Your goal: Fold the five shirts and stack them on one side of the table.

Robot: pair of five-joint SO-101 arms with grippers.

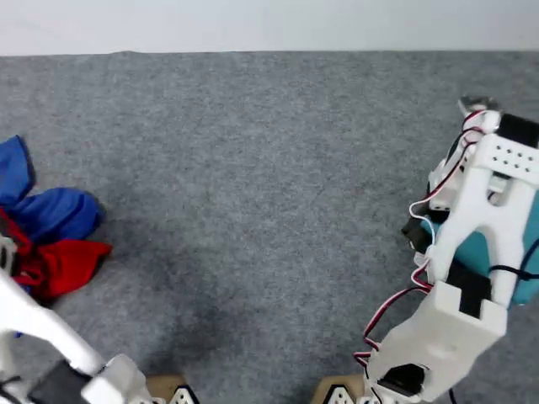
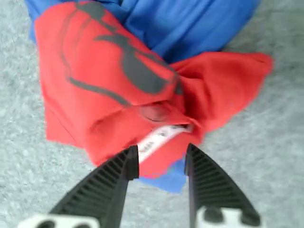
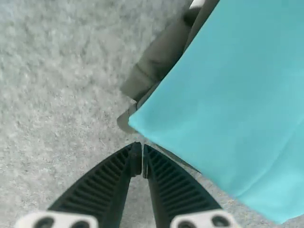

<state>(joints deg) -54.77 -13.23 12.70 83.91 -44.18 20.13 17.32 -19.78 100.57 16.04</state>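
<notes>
Where crumpled red cloth shirt [image 2: 109, 85] lay on blue shirt [image 1: 50, 215] at frame's left edge, poised left tool [image 2: 160, 151] spread astride its hem, ready to pinch. Held right tool [image 3: 142, 149] clenched, empty, beside folded turquoise shirt [image 3: 237, 104] stacked at right edge of grey felt counter [image 1: 253, 168].

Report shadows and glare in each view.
High view: soft, even light, no glare on the grey table. Left wrist view: red shirt evenly lit, faint shade under its edge. Right wrist view: turquoise shirt bright and flat, thin shade where it overlaps the grey shirt.
</notes>
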